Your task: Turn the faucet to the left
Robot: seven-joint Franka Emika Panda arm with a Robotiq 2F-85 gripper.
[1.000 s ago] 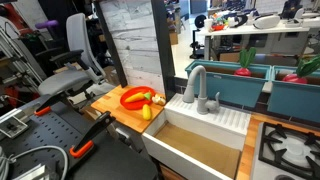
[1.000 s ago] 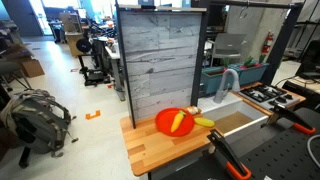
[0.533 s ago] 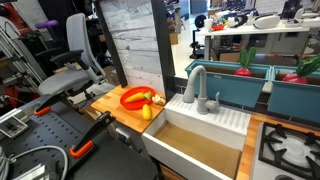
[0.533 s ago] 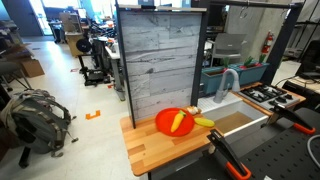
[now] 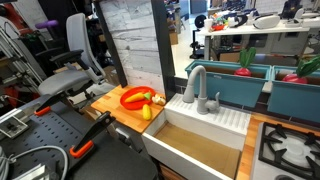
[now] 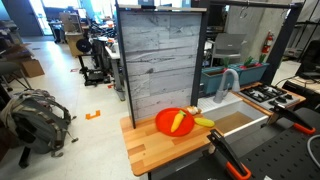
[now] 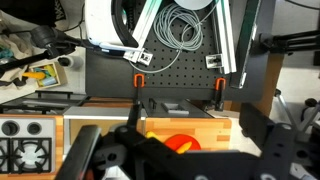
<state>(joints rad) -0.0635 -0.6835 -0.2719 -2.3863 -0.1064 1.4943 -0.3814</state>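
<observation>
Wrist view: gripper (image 7: pixel 185 162) at six o'clock, jaws spread wide, holding nothing. In both exterior views, faucet (image 5: pixel 197 68) (image 6: pixel 230 73) stands unchanged from a second ago.

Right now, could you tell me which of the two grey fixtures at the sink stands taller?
The faucet, the gooseneck spout with an inverted-U arch; the lever handle beside it is much shorter.
</observation>
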